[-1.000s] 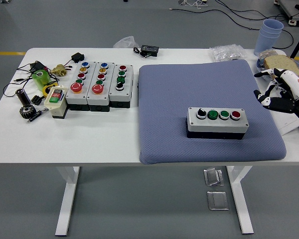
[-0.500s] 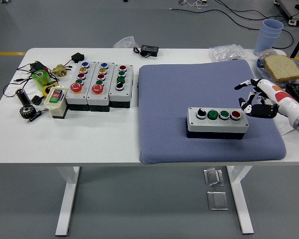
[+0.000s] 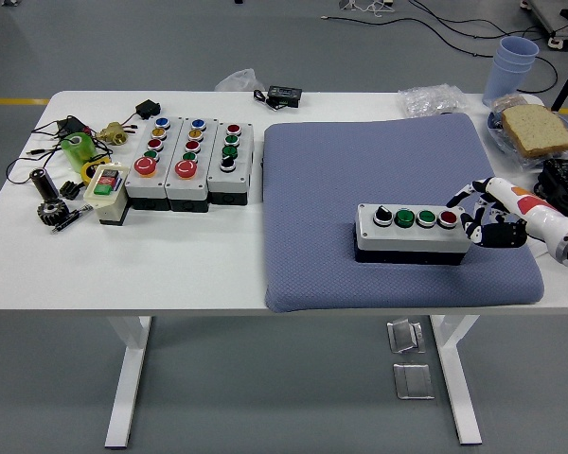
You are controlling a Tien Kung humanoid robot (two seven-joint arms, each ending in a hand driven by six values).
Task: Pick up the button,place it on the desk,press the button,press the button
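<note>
Three button boxes (image 3: pixel 191 163) left, bread (image 3: pixel 540 130) right

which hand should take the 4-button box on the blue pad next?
Right. The right hand is at the right end of the button box on the blue pad, fingers spread. No left arm is in view.

white table (image 3: pixel 189 260) bears a blue pad (image 3: pixel 379 170), 4 button boxes (image 3: pixel 189 161), perhaps tools (image 3: pixel 57 203).
</note>
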